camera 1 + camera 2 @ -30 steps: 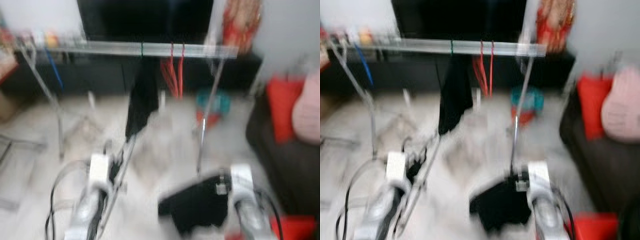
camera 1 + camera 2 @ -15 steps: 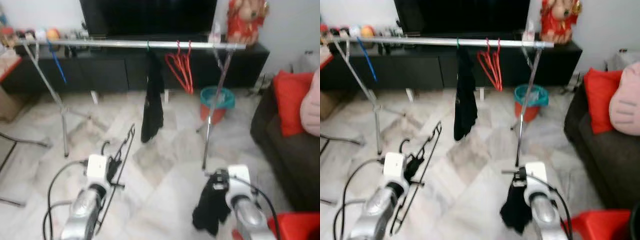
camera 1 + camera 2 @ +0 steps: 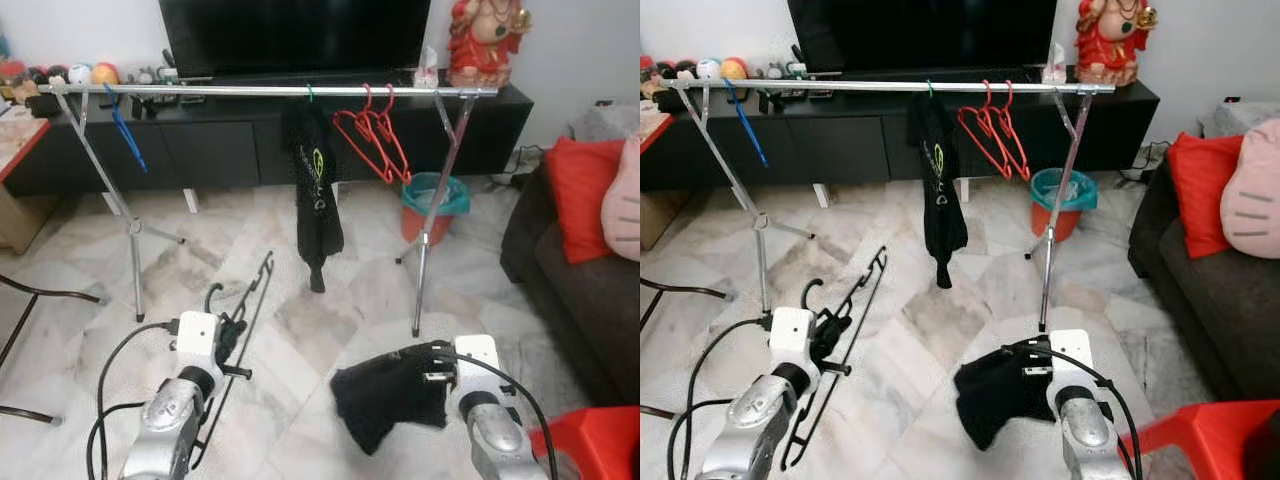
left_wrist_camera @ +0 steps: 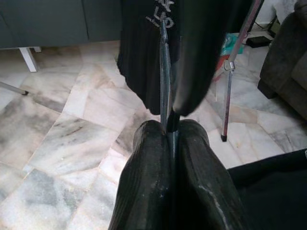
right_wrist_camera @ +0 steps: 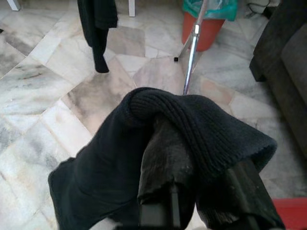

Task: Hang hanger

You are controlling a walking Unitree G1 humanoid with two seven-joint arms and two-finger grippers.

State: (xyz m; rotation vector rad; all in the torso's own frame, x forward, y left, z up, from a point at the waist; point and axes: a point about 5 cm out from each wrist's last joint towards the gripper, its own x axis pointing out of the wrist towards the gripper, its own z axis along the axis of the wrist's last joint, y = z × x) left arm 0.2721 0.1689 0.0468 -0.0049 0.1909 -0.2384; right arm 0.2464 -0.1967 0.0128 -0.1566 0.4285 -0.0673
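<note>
Your left gripper (image 4: 169,132) low at left, fingers (image 4: 148,158) clenched on black hanger (image 3: 240,310), wire pinched between pads, hook end pointing up toward rack. Your right gripper (image 5: 168,158) low at right, fingers grasping black garment (image 3: 385,395), knit cloth draped over fingertips. Clothes rail (image 3: 270,90) stands ahead across marble floor (image 3: 300,250); black top (image 3: 315,190) hangs mid-rail, red hangers (image 3: 375,140) just beside it, blue hanger (image 3: 125,130) near left end. Teal-rimmed bin (image 3: 437,205) behind right leg.
</note>
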